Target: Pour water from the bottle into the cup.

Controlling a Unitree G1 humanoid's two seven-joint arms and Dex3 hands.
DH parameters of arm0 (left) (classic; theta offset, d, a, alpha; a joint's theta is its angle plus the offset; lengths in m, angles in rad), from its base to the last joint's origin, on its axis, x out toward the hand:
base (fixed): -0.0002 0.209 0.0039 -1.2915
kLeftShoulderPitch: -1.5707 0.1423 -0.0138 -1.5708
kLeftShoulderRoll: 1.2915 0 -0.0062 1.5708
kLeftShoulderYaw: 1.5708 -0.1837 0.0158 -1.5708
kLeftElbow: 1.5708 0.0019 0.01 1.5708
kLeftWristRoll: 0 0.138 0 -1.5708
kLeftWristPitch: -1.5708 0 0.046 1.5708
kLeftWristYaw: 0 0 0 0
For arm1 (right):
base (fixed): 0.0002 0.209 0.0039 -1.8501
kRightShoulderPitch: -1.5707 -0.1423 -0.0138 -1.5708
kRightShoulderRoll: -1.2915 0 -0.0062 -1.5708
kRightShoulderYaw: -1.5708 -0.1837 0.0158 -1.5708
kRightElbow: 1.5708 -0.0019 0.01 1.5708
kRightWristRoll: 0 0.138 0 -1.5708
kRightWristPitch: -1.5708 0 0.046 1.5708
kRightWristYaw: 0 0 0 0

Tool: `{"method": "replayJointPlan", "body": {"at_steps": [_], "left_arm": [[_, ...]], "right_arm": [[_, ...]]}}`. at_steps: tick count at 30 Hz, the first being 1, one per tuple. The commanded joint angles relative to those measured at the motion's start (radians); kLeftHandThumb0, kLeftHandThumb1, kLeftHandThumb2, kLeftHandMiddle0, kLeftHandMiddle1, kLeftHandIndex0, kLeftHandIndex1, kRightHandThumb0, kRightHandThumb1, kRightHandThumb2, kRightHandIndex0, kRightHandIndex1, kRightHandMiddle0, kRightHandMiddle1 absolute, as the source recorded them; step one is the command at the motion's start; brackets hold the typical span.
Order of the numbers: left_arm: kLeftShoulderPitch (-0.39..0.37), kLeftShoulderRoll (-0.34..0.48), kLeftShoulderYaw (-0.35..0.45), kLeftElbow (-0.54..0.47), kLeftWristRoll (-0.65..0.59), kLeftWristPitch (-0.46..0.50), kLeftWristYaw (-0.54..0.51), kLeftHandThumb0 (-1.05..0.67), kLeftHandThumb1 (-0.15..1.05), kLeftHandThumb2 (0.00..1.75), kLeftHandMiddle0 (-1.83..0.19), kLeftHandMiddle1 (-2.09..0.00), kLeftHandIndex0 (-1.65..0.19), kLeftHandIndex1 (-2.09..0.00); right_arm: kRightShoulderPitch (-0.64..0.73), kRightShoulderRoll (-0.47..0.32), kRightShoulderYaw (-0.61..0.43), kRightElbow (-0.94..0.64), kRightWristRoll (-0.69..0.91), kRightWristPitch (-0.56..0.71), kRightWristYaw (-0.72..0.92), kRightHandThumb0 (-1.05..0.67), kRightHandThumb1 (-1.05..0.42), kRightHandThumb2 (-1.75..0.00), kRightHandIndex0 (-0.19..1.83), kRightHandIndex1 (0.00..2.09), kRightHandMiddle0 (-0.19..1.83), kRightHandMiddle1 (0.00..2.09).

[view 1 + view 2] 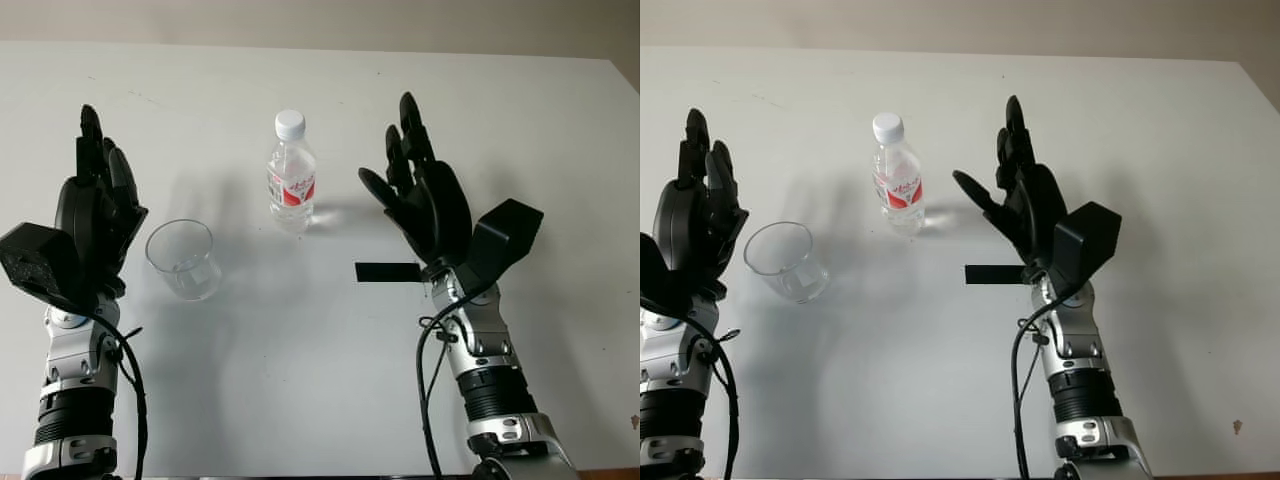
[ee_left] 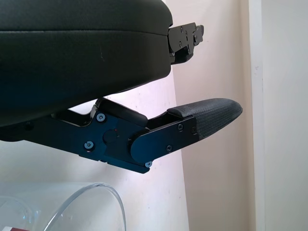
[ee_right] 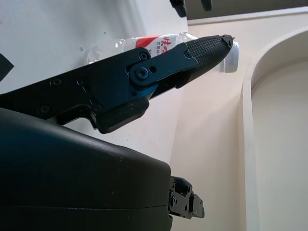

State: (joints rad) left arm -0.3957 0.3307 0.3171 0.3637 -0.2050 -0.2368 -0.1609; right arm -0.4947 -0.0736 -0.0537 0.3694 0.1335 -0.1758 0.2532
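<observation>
- The bottle (image 1: 291, 176) is seen standing upright on the white table (image 1: 300, 380), a little beyond the midline between the two arms; a white cap is screwed on and a red-and-white label is wrapped round its middle.
- The cup (image 1: 184, 259), clear and empty, is seen upright nearer the robot's left side, just beside the left hand (image 1: 92, 215) and apart from the bottle.
- The left hand is held open, fingers extended, nothing grasped; the cup's rim is caught at the edge of the left wrist view.
- The right hand (image 1: 420, 195) is likewise held open and empty, raised to the right of the bottle with a clear gap between them; one of its fingers (image 3: 207, 50) is seen pointing toward the bottle.
- A small black strip (image 1: 387, 272) is seen lying on the table by the right wrist.
- The bottle is judged to be small and light, of thin plastic that will likely dent under a hard squeeze; the smooth wall may be slippery, so the labelled waist is judged the best place to be gripped.
- The cap appears to be in place, so pouring is judged impossible until it is removed.
- The cup is judged light and easily tipped or pushed aside; it may need to be steadied at its lower wall.
</observation>
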Motion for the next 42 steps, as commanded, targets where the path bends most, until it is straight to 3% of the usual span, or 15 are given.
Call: {"method": "replayJointPlan", "body": {"at_steps": [1, 10, 24, 32, 42], "left_arm": [[0.009, -0.003, 0.003, -0.013, -0.005, -0.013, -0.003, -0.73, 1.05, 0.75, 0.19, 0.0, 0.19, 0.0], [0.009, -0.005, 0.004, -0.005, -0.012, -0.016, -0.013, -0.74, 1.05, 0.73, 0.19, 0.0, 0.19, 0.0], [0.015, -0.005, 0.008, -0.015, -0.012, -0.012, -0.004, -0.72, 1.05, 0.73, 0.19, 0.0, 0.19, 0.0], [0.016, -0.003, 0.009, -0.012, -0.014, -0.009, -0.003, -0.73, 1.05, 0.73, 0.19, 0.0, 0.19, 0.0], [0.02, -0.019, 0.007, -0.019, -0.017, -0.011, 0.012, -0.72, 1.05, 0.73, 0.18, -0.01, 0.19, 0.0]], "right_arm": [[-0.017, -0.009, 0.009, 0.001, 0.0, 0.002, 0.019, -0.87, -0.96, -0.05, -0.19, 0.0, -0.19, 0.0], [-0.167, 0.015, 0.055, 0.201, -0.05, -0.024, 0.054, -0.93, -0.89, -0.04, -0.19, 0.0, -0.19, 0.0], [-0.428, 0.066, 0.067, 0.672, -0.114, -0.143, 0.053, -0.96, -0.91, -0.06, -0.19, 0.0, -0.19, 0.0], [-0.478, 0.087, 0.07, 0.778, -0.141, -0.178, 0.054, -0.99, -0.92, -0.06, -0.19, 0.0, -0.19, 0.0], [-0.499, 0.129, 0.027, 0.83, -0.119, -0.186, 0.049, -0.8, -0.89, -0.05, -0.19, 0.0, -0.19, 0.0]]}}
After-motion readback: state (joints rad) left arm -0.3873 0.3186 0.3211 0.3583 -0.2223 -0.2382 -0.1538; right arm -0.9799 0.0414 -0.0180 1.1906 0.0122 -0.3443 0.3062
